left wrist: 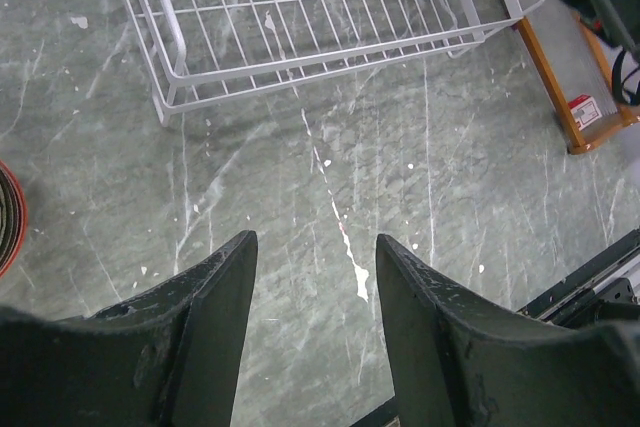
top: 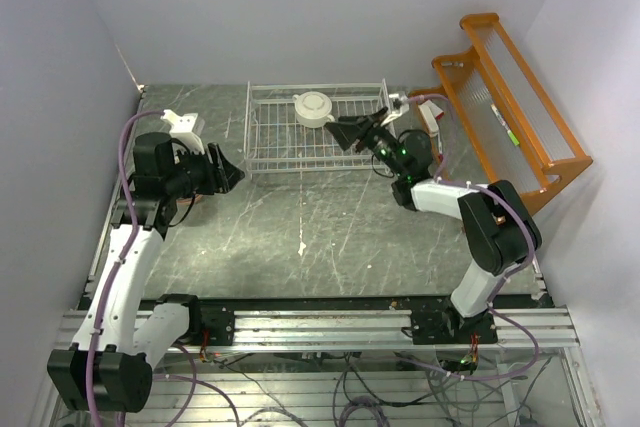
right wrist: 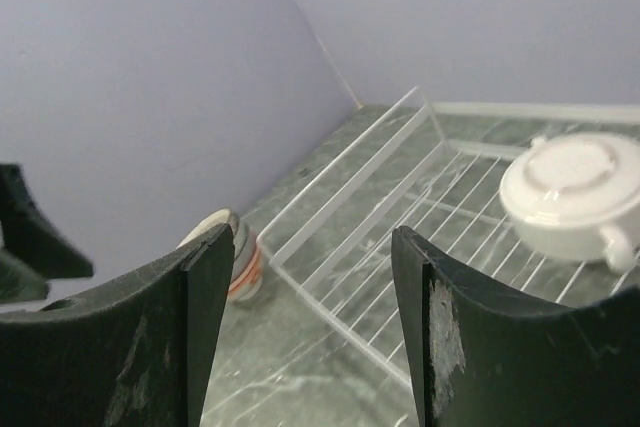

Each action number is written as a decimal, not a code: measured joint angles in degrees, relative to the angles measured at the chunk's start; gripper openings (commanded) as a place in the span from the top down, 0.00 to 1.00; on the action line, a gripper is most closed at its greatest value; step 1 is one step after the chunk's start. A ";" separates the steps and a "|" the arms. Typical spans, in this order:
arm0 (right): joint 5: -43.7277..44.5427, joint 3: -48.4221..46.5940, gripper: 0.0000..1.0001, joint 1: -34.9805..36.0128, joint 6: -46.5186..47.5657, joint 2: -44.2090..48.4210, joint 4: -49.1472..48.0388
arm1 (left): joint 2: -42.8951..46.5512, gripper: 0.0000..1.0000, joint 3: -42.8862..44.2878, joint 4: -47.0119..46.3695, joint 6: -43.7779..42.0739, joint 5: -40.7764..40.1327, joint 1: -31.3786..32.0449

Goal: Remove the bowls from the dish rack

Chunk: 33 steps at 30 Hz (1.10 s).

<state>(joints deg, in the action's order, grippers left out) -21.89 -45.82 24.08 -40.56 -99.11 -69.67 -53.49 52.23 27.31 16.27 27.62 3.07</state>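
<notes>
Jaws wide and empty, the right claw [top: 352, 133] hovers over the rack [left wrist: 330, 47], near the one bowl [right wrist: 575, 192] inside: glossy white ceramic, upturned, with a stub handle. Best to straddle its curved wall, clear of the thin wire grid, then lift straight. The left claw [left wrist: 315, 247], also wide, hangs over the veined stone table [left wrist: 450, 197]; a red-banded bowl [right wrist: 238, 252] sits outside the rack.

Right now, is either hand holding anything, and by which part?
Nothing. The left hand and right hand are both open and empty; the white handled ceramic bowl sits in the white wire dish rack, untouched.
</notes>
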 measured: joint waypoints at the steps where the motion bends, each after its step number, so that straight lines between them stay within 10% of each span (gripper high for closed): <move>1: -0.02 -1.90 0.36 -0.02 1.18 -0.17 1.86 | 0.15 0.39 -0.02 -0.04 0.00 0.09 0.00; 17: 2.21 -43.87 0.35 0.00 25.35 -18.73 49.75 | 0.24 0.39 -0.02 -0.04 -0.44 0.70 0.00; 33: 8.63 -58.29 0.42 0.15 39.60 -29.40 73.09 | -0.63 0.40 -0.02 -0.04 -0.68 1.22 -0.09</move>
<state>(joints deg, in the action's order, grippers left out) -13.26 -104.12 24.23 -0.95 -128.51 3.42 -54.13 52.21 27.27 15.59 28.84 2.98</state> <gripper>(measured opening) 0.581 0.599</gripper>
